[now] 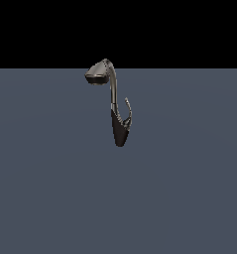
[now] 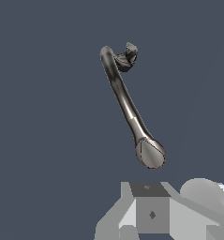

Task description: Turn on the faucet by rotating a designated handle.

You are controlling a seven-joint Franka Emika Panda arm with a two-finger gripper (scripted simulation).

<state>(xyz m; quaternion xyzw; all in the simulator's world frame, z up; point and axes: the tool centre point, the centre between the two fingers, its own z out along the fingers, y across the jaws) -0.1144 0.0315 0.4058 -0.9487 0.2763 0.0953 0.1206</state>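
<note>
The faucet stands on the grey-blue floor, with a dark cone base, a slim curved neck and a flared spray head pointing to the exterior view's left. The handle is a thin silver hook rising from the base on the exterior view's right. The wrist view looks down on the faucet, its spray head and the handle by the dark base. Only grey parts of my gripper show at that picture's edge, apart from the faucet. Its fingers are not clearly visible.
A flat grey-blue floor surrounds the faucet, with a black background behind it. My arm does not show in the exterior view.
</note>
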